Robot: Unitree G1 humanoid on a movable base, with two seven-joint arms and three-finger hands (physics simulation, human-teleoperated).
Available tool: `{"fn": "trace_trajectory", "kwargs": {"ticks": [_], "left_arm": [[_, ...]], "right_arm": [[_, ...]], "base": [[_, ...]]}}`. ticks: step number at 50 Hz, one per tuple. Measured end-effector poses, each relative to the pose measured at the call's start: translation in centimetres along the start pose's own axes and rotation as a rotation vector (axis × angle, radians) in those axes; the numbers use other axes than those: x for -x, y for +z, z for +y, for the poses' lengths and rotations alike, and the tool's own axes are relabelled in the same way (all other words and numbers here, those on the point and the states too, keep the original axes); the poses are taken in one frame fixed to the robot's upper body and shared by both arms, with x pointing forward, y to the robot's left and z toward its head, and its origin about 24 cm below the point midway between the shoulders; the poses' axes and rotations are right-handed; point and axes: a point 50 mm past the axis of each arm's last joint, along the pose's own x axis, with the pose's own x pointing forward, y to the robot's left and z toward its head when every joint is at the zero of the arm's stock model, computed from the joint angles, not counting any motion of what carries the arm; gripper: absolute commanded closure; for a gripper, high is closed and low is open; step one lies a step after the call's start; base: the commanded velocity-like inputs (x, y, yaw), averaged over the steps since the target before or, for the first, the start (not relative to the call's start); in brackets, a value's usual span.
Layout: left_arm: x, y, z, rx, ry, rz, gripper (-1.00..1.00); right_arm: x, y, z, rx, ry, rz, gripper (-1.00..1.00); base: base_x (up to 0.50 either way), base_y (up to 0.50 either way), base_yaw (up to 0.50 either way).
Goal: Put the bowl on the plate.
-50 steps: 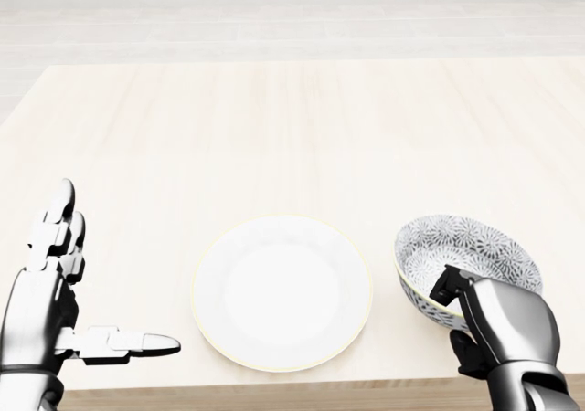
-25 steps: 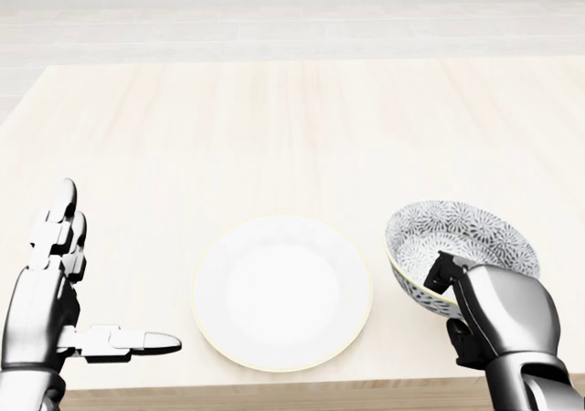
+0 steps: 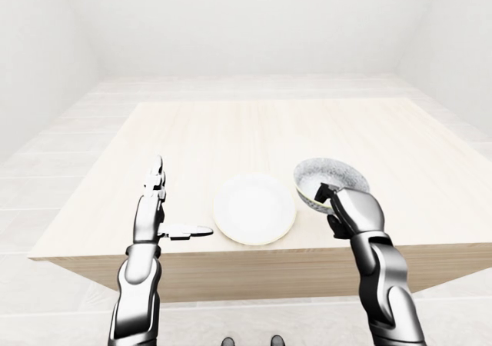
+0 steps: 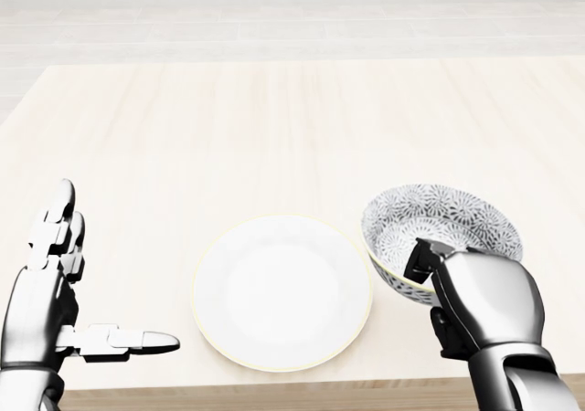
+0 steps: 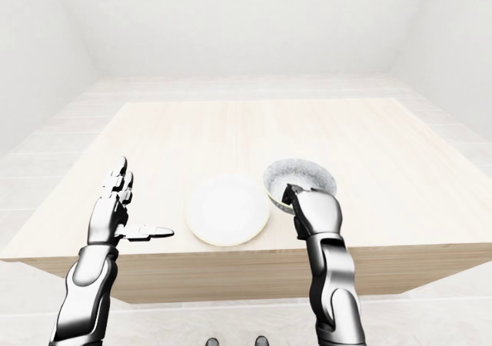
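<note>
A patterned grey-and-white bowl (image 4: pixel 441 225) hangs tilted just right of the white plate (image 4: pixel 281 290), lifted off the wooden table (image 4: pixel 274 128). My right hand (image 4: pixel 437 274) is shut on the bowl's near rim, thumb inside and fingers under it. The bowl's left edge reaches the plate's right rim in the head view. My left hand (image 4: pixel 78 292) stands open at the lower left, fingers up and thumb pointing toward the plate, holding nothing.
The table's near edge (image 3: pixel 254 257) runs just below the plate and both hands. Pale floor (image 3: pixel 69 131) and white walls surround the table.
My right hand has carried the bowl up and leftward, toward the plate. The left hand and the plate have not moved.
</note>
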Motion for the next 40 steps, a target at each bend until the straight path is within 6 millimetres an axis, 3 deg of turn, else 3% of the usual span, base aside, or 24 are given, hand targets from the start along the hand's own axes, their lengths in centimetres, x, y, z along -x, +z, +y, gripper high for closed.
{"fn": "trace_trajectory", "kwargs": {"ticks": [28, 40], "left_arm": [[-0.3, -0.5, 0.2, 0.005, -0.001, 0.008, -1.00], [-0.2, -0.8, 0.1, 0.004, -0.005, 0.011, -1.00]], "right_arm": [[0.4, 3.9, -1.5, 0.014, -0.016, -0.110, 0.56], [0.1, 5.4, -1.2, 0.004, -0.007, -0.154, 0.58]], "base": [[0.00, 0.00, 0.00], [0.00, 0.00, 0.00]]}}
